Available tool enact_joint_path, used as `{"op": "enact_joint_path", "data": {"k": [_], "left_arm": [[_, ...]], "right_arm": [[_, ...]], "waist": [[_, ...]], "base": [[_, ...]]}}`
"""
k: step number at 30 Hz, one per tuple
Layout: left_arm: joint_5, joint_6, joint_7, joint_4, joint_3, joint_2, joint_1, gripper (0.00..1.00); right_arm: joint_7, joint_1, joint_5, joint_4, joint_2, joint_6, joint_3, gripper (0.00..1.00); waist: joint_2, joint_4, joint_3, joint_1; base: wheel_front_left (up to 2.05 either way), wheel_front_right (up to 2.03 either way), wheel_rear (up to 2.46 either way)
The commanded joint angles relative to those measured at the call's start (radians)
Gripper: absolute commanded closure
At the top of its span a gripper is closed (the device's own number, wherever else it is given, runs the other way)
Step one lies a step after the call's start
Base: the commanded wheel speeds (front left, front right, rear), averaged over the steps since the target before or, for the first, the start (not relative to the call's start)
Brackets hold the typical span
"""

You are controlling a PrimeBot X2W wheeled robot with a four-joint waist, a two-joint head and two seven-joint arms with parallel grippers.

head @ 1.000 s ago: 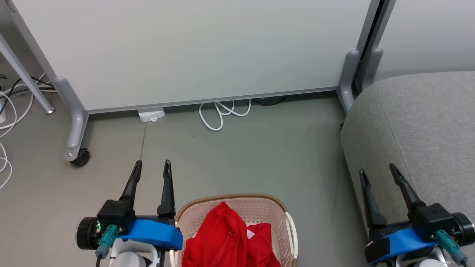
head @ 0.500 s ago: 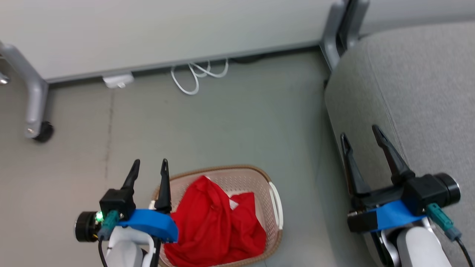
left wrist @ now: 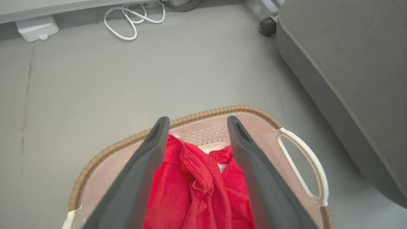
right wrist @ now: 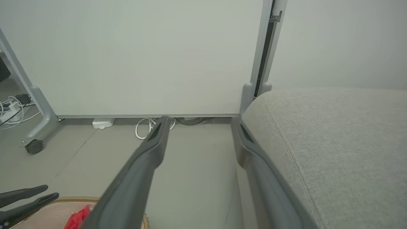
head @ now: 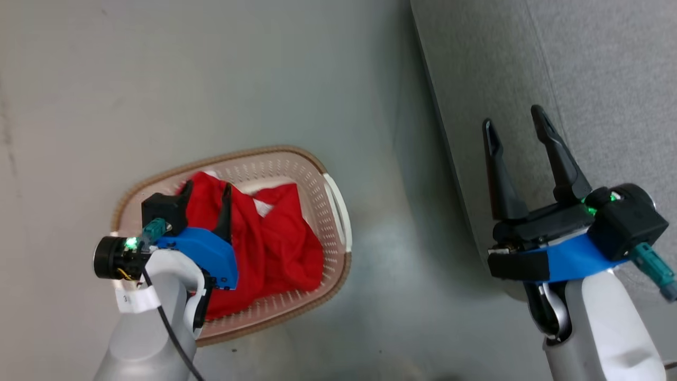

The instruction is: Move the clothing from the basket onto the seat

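Left gripper (head: 207,186) over the basket (head: 288,152), jaws wide apart above the red clothing (head: 275,243); right gripper (head: 512,117), jaws spread too, at the seat (head: 608,79) edge on the right.

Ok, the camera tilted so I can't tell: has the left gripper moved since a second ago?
Yes. The left gripper moved right: from beside the basket, over floor, to over the red clothing inside.

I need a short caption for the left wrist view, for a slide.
Open left gripper poised over the red clothing in the basket, with the grey seat at the view's right.
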Motion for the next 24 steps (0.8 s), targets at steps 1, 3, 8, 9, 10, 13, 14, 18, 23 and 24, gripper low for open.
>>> {"op": "enact_joint_path", "data": {"k": [1,3,8,9,10,13,14,18,23,24], "left_arm": [[0.002,-0.001,0.006,0.010,-0.001,0.009,-0.023,0.00],[0.005,0.002,0.016,0.047,-0.004,0.012,-0.055,0.00],[-0.009,0.022,0.031,0.137,0.011,0.022,-0.108,0.00],[-0.013,0.028,0.033,0.154,0.016,0.027,-0.118,0.00],[-0.014,0.039,0.033,0.169,0.020,0.032,-0.128,0.00],[-0.023,0.069,0.034,0.215,0.036,0.044,-0.148,0.00],[-0.029,0.071,0.032,0.227,0.041,0.046,-0.155,0.00],[-0.033,0.114,0.034,0.274,0.058,0.069,-0.183,0.00],[-0.041,0.174,0.048,0.330,0.069,0.072,-0.209,0.00],[-0.041,0.176,0.048,0.338,0.067,0.072,-0.212,0.00]], "right_arm": [[-0.005,-0.029,0.011,-0.006,0.001,0.000,0.003,0.00],[-0.005,-0.037,0.027,-0.013,0.001,0.000,0.009,0.00],[-0.005,-0.058,0.060,-0.027,0.001,0.000,0.030,0.00],[-0.005,-0.061,0.065,-0.028,0.001,0.000,0.034,0.00],[-0.005,-0.064,0.071,-0.030,0.001,0.000,0.037,0.00],[-0.005,-0.073,0.084,-0.038,0.001,0.000,0.046,0.00],[-0.005,-0.073,0.089,-0.040,0.001,0.000,0.049,0.00],[-0.005,-0.076,0.100,-0.044,0.001,0.000,0.054,0.00],[-0.005,-0.072,0.106,-0.040,0.001,0.000,0.054,0.00],[-0.005,-0.071,0.106,-0.039,0.001,0.000,0.054,0.00]], "waist": [[0.0000,-0.070,0.109,-0.0002],[0.0000,-0.082,0.139,-0.0002],[0.0000,-0.117,0.194,-0.0002],[0.0000,-0.123,0.202,-0.0002],[0.0000,-0.129,0.210,-0.0002],[0.0000,-0.148,0.229,-0.0002],[0.0000,-0.154,0.234,-0.0002],[0.0000,-0.175,0.250,-0.0002],[0.0000,-0.183,0.254,-0.0002],[0.0000,-0.182,0.253,-0.0002]], "base": [[0.00,0.00,0.00],[0.00,0.00,0.00],[0.00,0.00,0.00],[0.00,0.00,0.00],[0.00,0.00,0.00],[0.00,0.00,0.00],[0.00,0.00,0.00],[0.00,0.00,0.00],[0.00,0.00,0.00],[0.00,0.00,0.00]]}}
